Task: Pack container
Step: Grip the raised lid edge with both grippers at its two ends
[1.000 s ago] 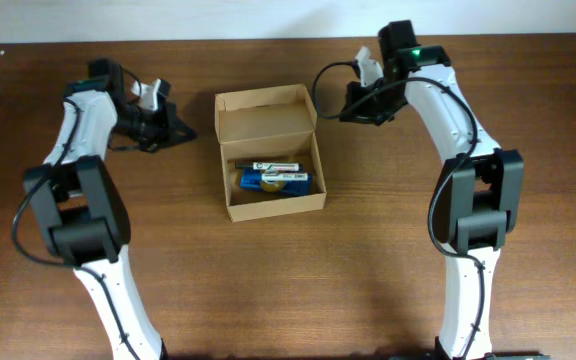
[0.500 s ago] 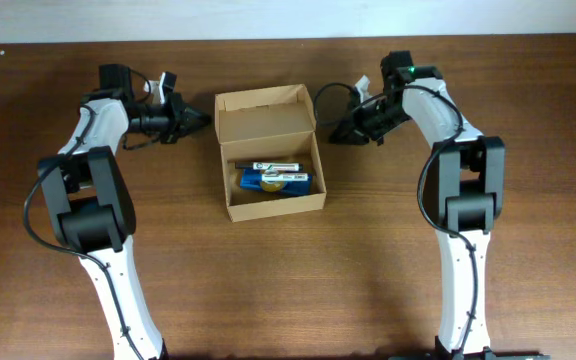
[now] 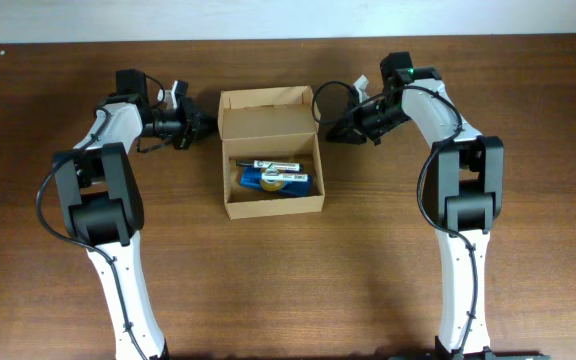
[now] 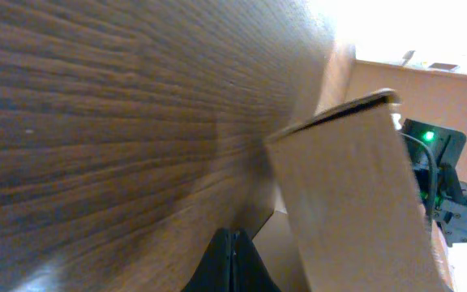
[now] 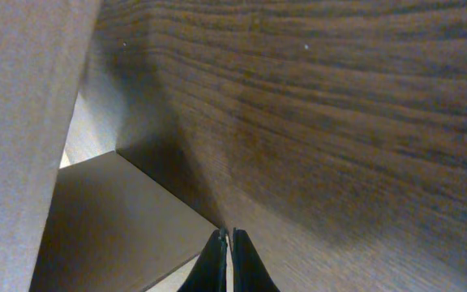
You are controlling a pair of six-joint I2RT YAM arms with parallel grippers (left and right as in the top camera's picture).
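Markers (image 3: 278, 165) lie packed in the box (image 3: 276, 205), its lid (image 3: 266, 118) not yet folded down, while the left end effector (image 3: 206, 128) and right end effector (image 3: 330, 134) are closed on nothing.

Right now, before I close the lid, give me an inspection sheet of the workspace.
Surface: brown wooden table.
Job's things: cardboard box, flap lid up, holding markers and a blue item.
Clutter: nothing seen.
Grippers: left gripper shut, beside the box's left side; right gripper shut, beside its right side; contact cannot be told.
Cables: black cable loops at the right wrist.
Surroundings: pale wall beyond the far edge.
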